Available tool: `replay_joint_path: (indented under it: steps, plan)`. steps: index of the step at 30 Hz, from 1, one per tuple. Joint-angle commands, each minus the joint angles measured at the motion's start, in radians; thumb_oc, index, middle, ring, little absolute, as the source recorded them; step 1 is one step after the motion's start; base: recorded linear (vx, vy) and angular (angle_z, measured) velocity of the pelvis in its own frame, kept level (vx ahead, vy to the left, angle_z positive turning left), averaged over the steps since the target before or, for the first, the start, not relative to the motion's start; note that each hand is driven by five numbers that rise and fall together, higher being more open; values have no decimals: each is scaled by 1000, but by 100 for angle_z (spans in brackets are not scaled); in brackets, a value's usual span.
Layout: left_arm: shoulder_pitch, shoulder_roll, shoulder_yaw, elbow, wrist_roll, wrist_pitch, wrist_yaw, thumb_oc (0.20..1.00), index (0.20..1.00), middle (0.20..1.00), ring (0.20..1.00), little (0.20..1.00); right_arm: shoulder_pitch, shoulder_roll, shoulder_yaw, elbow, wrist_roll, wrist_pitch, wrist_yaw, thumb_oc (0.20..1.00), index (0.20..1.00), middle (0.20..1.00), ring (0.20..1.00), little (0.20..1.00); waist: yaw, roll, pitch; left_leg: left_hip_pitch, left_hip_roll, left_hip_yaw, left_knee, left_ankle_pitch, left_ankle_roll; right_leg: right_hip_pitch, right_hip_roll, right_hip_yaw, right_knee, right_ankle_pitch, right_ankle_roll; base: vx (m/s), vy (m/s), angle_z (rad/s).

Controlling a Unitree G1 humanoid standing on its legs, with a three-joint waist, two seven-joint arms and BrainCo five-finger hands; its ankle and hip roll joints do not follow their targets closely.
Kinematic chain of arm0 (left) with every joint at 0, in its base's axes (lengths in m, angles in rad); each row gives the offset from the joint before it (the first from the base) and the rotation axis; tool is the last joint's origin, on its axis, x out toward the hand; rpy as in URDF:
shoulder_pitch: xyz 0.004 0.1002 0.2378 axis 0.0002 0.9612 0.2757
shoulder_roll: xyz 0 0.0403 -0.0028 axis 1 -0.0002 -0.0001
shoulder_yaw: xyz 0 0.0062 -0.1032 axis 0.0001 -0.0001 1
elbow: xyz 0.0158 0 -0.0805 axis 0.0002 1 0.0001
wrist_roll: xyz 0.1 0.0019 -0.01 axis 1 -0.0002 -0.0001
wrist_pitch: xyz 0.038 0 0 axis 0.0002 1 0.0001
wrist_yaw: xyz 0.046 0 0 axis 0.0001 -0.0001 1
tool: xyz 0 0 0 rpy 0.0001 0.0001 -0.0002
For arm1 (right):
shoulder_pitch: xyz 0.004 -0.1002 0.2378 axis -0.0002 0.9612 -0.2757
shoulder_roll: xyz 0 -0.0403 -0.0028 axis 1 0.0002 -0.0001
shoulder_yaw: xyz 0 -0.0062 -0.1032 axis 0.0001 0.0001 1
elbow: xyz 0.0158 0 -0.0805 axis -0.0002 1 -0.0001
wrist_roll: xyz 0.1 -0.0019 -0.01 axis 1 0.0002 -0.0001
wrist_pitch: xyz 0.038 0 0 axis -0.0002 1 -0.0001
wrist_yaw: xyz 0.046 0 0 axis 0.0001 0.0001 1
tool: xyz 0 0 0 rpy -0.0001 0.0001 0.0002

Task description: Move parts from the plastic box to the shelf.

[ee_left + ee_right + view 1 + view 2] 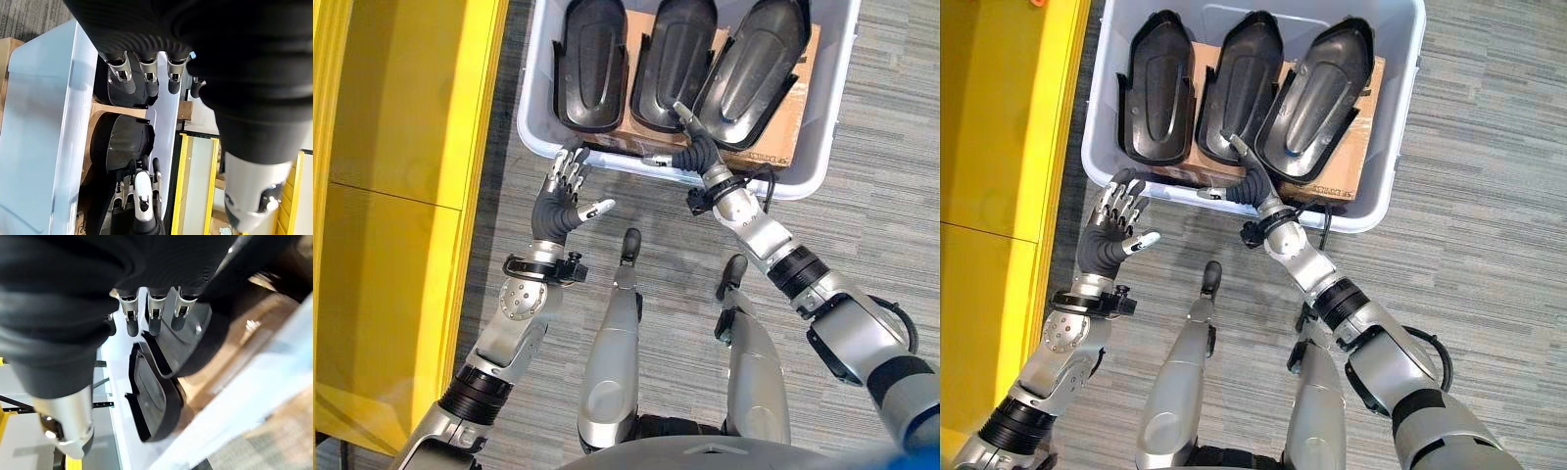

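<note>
Where the plastic box [540, 116] sits, glossy black parts [590, 64] lie.

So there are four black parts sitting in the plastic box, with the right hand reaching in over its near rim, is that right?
Not quite: the plastic box holds three black parts, not four, side by side on brown cardboard, as the right eye view shows. The right hand does reach in over the near rim.

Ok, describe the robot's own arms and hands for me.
Both arms are silver-grey shells with black ribbed joint bands. The left hand and right hand have silver fingers with dark tips. A dark ribbed cover wraps each wrist and hand back, ending in a black clamp ring.
</note>
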Motion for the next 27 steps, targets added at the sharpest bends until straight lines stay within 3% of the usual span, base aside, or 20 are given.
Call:
replay_joint_path:
  steps: [1, 13, 18, 19, 23, 27]
  plan:
    - [58, 47, 19, -111, 15, -52, -1, 1000, 1000, 1000, 1000, 1000, -15, 1, -27, -92, 15, -61, 15, 1000, 1000, 1000, 1000, 1000, 0, -15, -18, 29, -17, 48, 62, -119, 33, -31, -82, 51, 61, -42, 42, 0, 0, 0]
    - [71, 37, 40, -131, 42, -49, 24, 1000, 1000, 1000, 1000, 1000, 117, -54, -194, -466, -56, -129, -78, 1000, 1000, 1000, 1000, 1000, -29, -33, -18, 23, -16, 53, 74, -128, 37, -27, -83, 58, 58, -43, 45, 0, 0, 0]
    - [74, 38, 39, -139, 48, -49, 37, 1000, 1000, 1000, 1000, 1000, 152, -37, -246, -538, -69, -156, -131, 1000, 1000, 1000, 1000, 1000, -41, -37, -18, 25, -16, 60, 76, -131, 38, -27, -82, 65, 53, -39, 48, 0, 0, 0]
    - [76, 37, 38, -142, 52, -51, 46, 1000, 1000, 1000, 1000, 1000, 159, -33, -276, -554, -97, -169, -180, 1000, 1000, 1000, 1000, 1000, -47, -37, -18, 26, -15, 61, 77, -133, 39, -26, -81, 66, 52, -39, 48, 0, 0, 0]
    - [78, 41, 32, -153, 62, -60, 62, 1000, 1000, 1000, 1000, 1000, 166, -17, -314, -530, -213, -146, -285, 1000, 1000, 1000, 1000, 1000, -57, -32, -22, 27, -13, 65, 81, -136, 40, -29, -81, 73, 54, -40, 48, 0, 0, 0]
    - [72, 39, 24, -156, 63, -63, 75, 1000, 1000, 1000, 1000, 1000, 158, -6, -354, -498, -233, -130, -348, 1000, 1000, 1000, 1000, 1000, -62, -28, -26, 27, -12, 66, 79, -137, 40, -32, -80, 76, 53, -40, 47, -1, 2, -2]
